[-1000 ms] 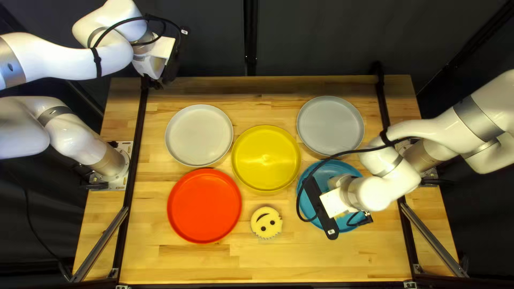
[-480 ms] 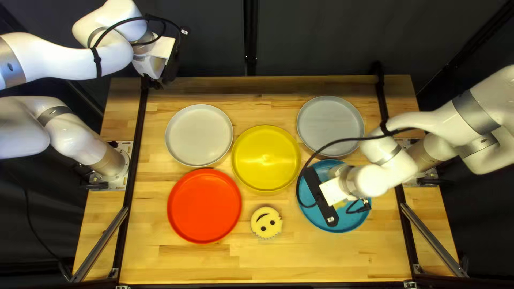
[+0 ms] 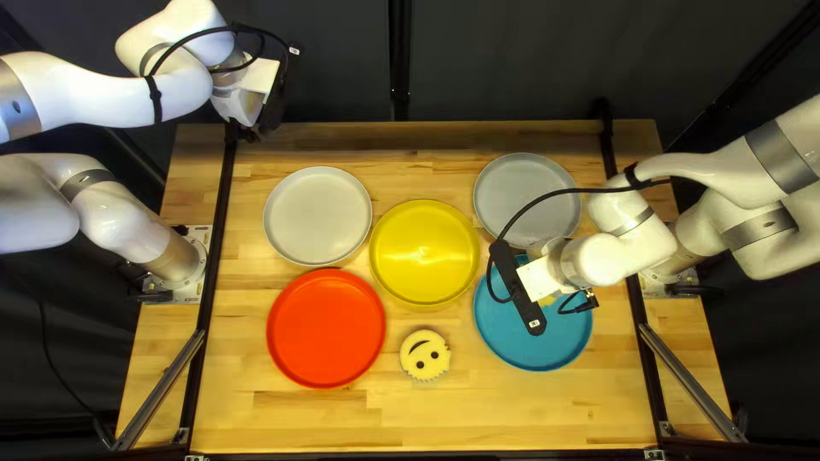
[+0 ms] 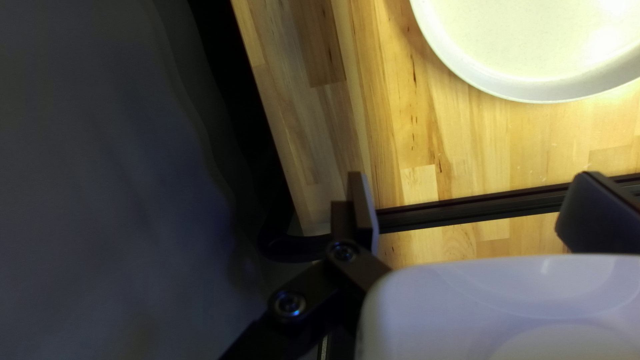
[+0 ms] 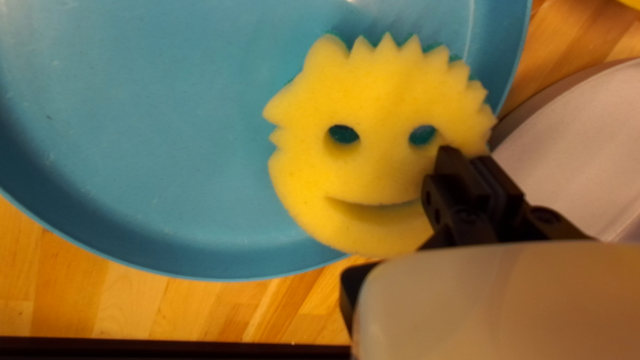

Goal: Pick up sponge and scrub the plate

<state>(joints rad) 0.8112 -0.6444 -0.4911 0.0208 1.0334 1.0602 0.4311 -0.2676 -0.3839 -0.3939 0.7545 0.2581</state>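
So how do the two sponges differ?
The loose sponge lies on the tabletop; the held sponge is over the blue plate, in my right gripper. From above, the loose sponge shows whole, the held sponge only partly. Both are yellow smiley faces.

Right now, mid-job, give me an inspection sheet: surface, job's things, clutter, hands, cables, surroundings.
Surface: wooden table; spills, nothing seen.
Job's things: held sponge over blue plate; contact unclear.
Clutter: red plate, yellow plate, white plate, grey plate, second sponge.
Hands: right hand shut on held sponge; left hand open, near far-left corner.
Cables: right arm's cable passes above grey plate.
Surroundings: dark curtain behind; people, nothing seen.
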